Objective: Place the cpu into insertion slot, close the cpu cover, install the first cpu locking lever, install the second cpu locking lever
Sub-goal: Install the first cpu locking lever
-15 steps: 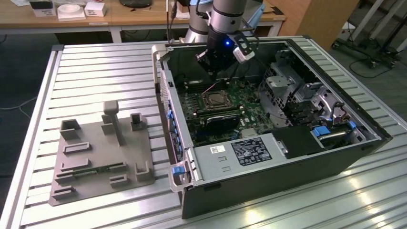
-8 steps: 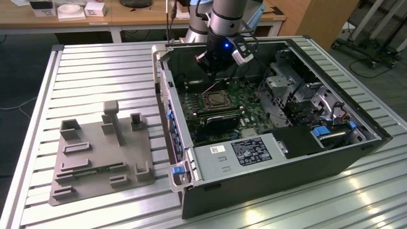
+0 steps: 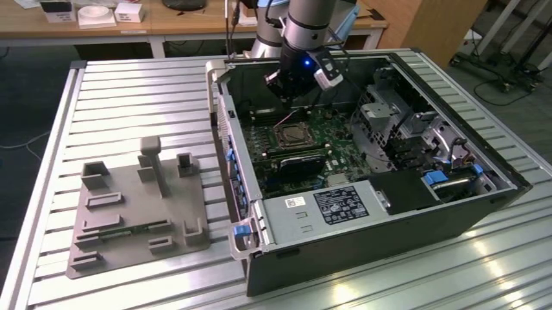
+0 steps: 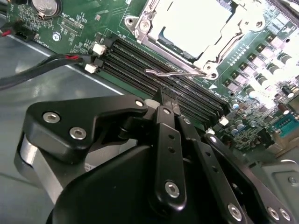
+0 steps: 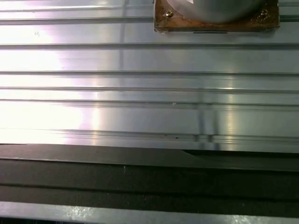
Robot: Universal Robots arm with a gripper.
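The cpu [image 4: 194, 21] lies in the insertion slot [image 3: 293, 135], the cpu cover [image 4: 243, 21] down over it — that much looks done. The gripper [image 4: 168, 95], pinched closed and empty, hangs beside a locking lever [image 4: 173, 72] — latched or not, I can't tell.

In the foreground of the frame the black gripper [image 4: 168, 99] had its two fingers [image 4: 163, 105] pressed flat together with nothing between them, tips just short of a thin silvery locking lever [image 4: 174, 72]. That wire stuck out from the near corner of the cpu cover [image 4: 168, 51], whose cut-out showed the pale top of the cpu [image 4: 196, 23] toward the back of the frame. Long black memory slots [image 4: 135, 63] ran between gripper and cover, with black and red cables [image 4: 46, 65] off to one side on the green board [image 4: 79, 28]
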